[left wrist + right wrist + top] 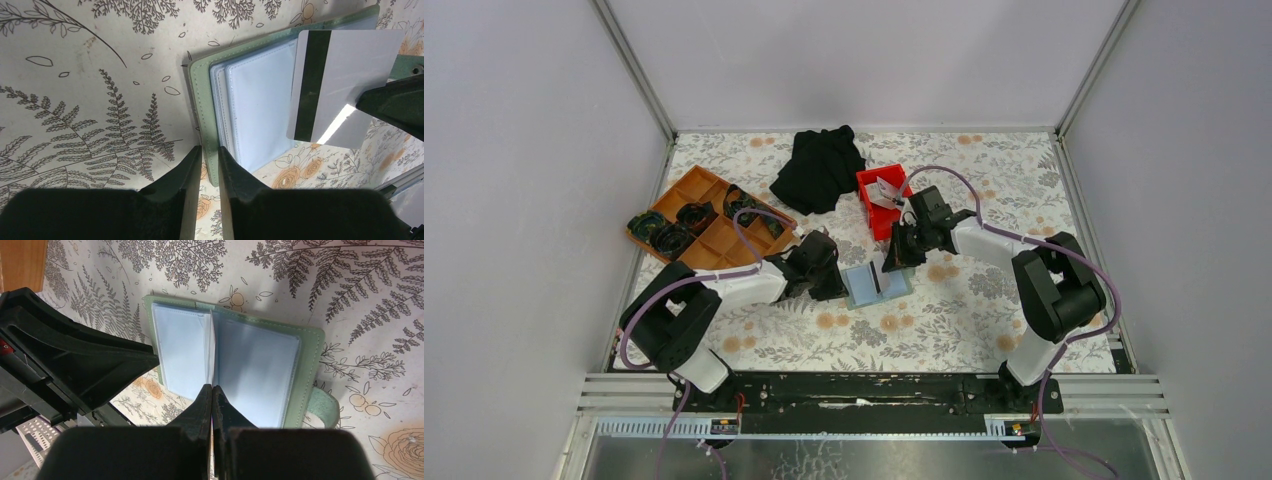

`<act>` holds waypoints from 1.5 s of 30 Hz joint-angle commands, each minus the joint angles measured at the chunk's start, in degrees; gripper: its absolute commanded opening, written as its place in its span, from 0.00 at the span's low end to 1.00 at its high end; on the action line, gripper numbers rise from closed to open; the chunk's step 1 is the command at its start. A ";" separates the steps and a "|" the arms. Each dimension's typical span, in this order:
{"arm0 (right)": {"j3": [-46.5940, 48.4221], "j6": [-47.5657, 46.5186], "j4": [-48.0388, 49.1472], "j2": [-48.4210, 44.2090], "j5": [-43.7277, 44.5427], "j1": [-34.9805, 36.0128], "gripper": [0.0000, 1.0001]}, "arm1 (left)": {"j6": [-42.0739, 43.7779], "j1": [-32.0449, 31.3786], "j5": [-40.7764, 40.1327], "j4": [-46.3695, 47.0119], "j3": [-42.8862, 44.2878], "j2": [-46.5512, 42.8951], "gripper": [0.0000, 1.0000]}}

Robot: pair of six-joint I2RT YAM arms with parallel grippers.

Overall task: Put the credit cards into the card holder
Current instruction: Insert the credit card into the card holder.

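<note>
Card (340, 75) — upright over open holder (201, 100)

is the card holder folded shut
No, the card holder lies spread open, its inside facing up.

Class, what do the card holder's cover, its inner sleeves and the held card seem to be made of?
Card holder cover: matte green, stitched edge, likely faux leather. Sleeves: matte, opaque, probably faux leather. Credit card: stiff white plastic, by its flat shape and dark magnetic stripe.
</note>
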 commanded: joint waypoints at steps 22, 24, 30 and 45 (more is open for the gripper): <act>-3.34 -4.09 2.71 0.48 1.13 -2.10 0.00 | 1.10 -0.25 -1.12 -0.57 -1.06 1.65 0.25; -3.43 -4.24 2.77 0.56 1.17 -2.10 0.00 | 1.09 -0.25 -1.16 -0.57 -0.97 1.87 0.25; -4.03 -4.67 2.96 0.79 0.95 -2.23 0.00 | 1.27 -0.25 -1.06 -0.66 -0.42 2.69 0.25; -4.14 -5.53 2.84 0.15 2.77 -2.58 0.00 | 1.80 -0.28 -1.36 -1.01 0.27 3.58 0.25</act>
